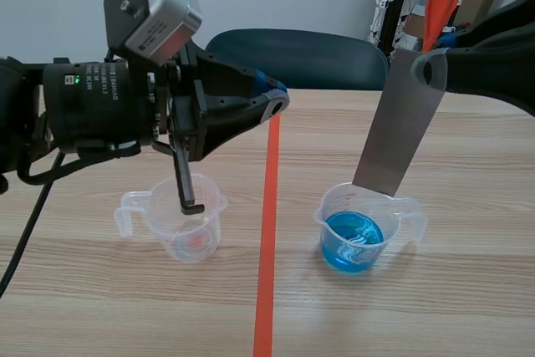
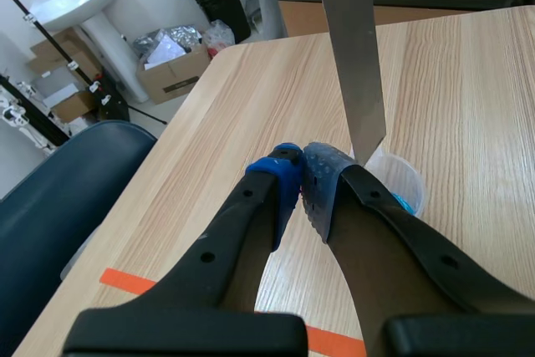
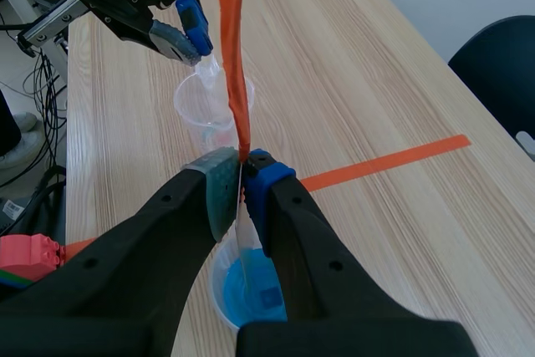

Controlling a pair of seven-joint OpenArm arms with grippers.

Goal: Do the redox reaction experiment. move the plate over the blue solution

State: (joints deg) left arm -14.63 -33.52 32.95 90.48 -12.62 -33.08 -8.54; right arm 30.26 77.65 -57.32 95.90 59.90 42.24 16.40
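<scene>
- A wooden table point(image 1: 468, 290) carries both cups and runs away toward a dark blue chair point(image 1: 318, 56) at its far edge.
- The left arm is raised across the left half of the scene view. Its left gripper point(image 1: 274, 98) point(image 2: 301, 177) is held high above the table, near the tape line. The two fingers are pressed together at the blue pads, and nothing is seen between them.
- The right arm comes in from the right at the upper edge of the scene view. The right gripper point(image 1: 430, 68) point(image 3: 242, 177) is clamped on the metal plate, which is pinched edge-on between the grey-green pad and the blue pad.
- The metal plate point(image 1: 401, 123) point(image 2: 351, 56) point(image 3: 236, 64) is held tilted, with the upper end toward the right arm. The part above the fingers is orange. The lower edge is placed at the far rim of the cup of blue solution, over the liquid. Whether it touches the liquid cannot be told.
- The cup of blue solution point(image 1: 359, 236) point(image 2: 401, 186) point(image 3: 247, 290) is a clear plastic measuring cup with a handle. It stands to the right of the tape line, under the lower end of the plate.
- A second clear cup point(image 1: 180, 223) point(image 3: 209, 106) stands to the left of the tape line, under the left arm. A faint reddish trace is seen at its bottom.
- An orange tape line point(image 1: 267, 232) is laid between the two cups.
</scene>
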